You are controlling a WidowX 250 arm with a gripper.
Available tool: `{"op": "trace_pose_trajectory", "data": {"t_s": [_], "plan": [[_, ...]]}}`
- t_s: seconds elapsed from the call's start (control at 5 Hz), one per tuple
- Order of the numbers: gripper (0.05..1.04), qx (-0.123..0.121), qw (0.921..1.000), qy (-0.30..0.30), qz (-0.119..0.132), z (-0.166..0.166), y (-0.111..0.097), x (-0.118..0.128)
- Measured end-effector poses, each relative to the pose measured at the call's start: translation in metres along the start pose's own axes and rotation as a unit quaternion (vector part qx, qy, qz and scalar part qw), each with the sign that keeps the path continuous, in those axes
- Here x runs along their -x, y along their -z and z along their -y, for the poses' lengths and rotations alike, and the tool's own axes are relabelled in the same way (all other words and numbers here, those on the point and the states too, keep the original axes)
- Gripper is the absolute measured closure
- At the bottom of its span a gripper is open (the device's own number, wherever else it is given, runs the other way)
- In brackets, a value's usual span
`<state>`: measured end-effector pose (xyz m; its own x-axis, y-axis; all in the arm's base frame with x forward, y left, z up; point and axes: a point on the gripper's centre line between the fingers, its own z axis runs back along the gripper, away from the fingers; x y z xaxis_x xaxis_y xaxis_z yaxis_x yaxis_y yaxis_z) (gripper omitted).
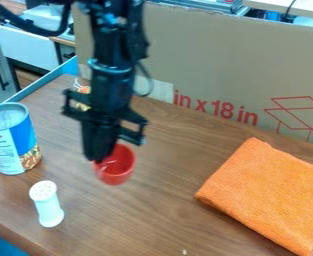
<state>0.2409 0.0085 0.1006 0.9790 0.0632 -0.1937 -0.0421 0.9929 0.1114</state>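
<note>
So the cloth (265,195) is bright orange all over, the cup (116,166) is plain red, and the shaker (48,206) is just white. The can (12,140) has a white and blue label, the tabletop (165,210) is brown woodgrain, and the cardboard (205,55) is tan with red print and lines.

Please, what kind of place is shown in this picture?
Probably a robot workspace in a lab: a black robot arm hangs over a wooden table, with a cardboard panel behind it.
</note>
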Motion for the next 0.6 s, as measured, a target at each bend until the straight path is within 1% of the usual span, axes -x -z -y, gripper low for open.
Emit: {"op": "trace_pose_trajectory", "data": {"t_s": [0.2, 0.4, 0.6], "plan": [[0.996, 0.002, 0.9996, -0.019, -0.019, -0.025, 0.025, -0.008], [0.996, 0.010, 0.9994, -0.027, -0.017, -0.040, 0.044, -0.021], [0.996, 0.016, 0.9997, -0.016, -0.010, -0.040, 0.054, -0.045]]}}
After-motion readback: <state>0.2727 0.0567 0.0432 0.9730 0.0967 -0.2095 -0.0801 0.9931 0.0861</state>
